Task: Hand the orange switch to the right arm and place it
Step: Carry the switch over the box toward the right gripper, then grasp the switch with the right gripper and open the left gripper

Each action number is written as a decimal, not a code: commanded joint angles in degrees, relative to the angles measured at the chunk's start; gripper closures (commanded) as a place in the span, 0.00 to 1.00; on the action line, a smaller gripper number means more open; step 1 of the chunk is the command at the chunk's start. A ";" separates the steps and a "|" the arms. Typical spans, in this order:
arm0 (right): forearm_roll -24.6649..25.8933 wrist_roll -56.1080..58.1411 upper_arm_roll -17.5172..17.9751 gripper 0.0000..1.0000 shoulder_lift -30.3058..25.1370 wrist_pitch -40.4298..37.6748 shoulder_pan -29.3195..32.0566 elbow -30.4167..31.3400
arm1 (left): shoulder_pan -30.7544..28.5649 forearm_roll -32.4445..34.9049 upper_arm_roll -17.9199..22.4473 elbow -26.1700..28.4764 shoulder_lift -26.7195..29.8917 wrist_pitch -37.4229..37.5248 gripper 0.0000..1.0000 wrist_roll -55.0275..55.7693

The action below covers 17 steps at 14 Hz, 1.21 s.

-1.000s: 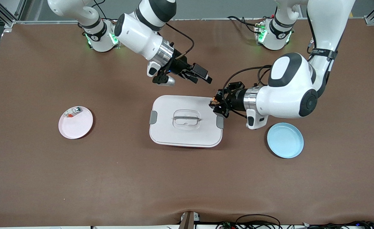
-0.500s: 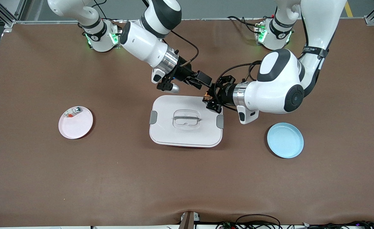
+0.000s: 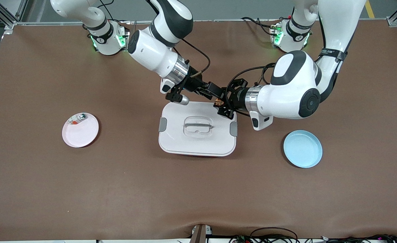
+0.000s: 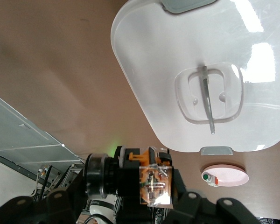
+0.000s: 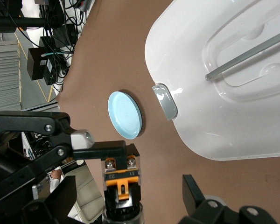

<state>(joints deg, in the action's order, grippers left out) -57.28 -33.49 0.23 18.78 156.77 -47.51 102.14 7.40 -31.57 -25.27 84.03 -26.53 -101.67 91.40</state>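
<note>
The orange switch (image 3: 218,101), a small black block with an orange part, hangs over the edge of the white lidded box (image 3: 197,135) that lies farther from the front camera. My left gripper (image 3: 221,104) is shut on the switch. In the left wrist view the orange switch (image 4: 149,179) sits clamped in my left gripper (image 4: 151,184). My right gripper (image 3: 216,91) is open and meets the left one over the same box edge. In the right wrist view the orange switch (image 5: 122,182) stands between the wide-apart fingers (image 5: 196,189) of my right gripper (image 5: 126,200).
A pink plate (image 3: 82,135) lies toward the right arm's end and carries a small silver-white-and-red piece (image 3: 77,118). A light blue plate (image 3: 302,149) lies toward the left arm's end. The white box has grey clips and a recessed handle (image 3: 198,126).
Both arms have closed in on each other over the box edge. The left gripper carried the switch toward the right gripper, whose open fingers now stand around it.
</note>
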 commanded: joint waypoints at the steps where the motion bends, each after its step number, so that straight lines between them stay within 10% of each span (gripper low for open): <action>1: -0.72 -0.62 0.30 0.00 1.78 -0.23 -0.04 -2.64 | 0.51 -0.51 -0.05 -0.88 0.17 0.33 1.00 1.41; 3: -0.72 -0.62 0.30 0.00 2.05 -0.23 -0.13 -2.73 | 0.77 -0.60 -0.05 -1.40 -0.01 0.33 1.00 1.41; 6: -0.72 -0.53 0.30 0.41 1.96 -0.23 -0.04 -2.73 | 1.56 -0.69 0.04 -1.67 -0.10 0.24 1.00 1.41; 8: -0.72 -0.53 0.30 0.52 1.96 -0.32 0.22 -2.73 | 1.57 -0.69 -0.05 -1.67 -0.10 0.24 1.00 1.41; 17: -0.90 -0.70 0.21 0.57 0.20 -6.12 1.90 -2.20 | 2.09 -0.69 0.04 -1.67 -0.18 0.15 1.00 1.41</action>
<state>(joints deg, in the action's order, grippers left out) -57.29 -33.57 0.03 19.83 151.59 -46.25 100.05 9.09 -31.57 -25.30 83.22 -26.56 -101.77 91.52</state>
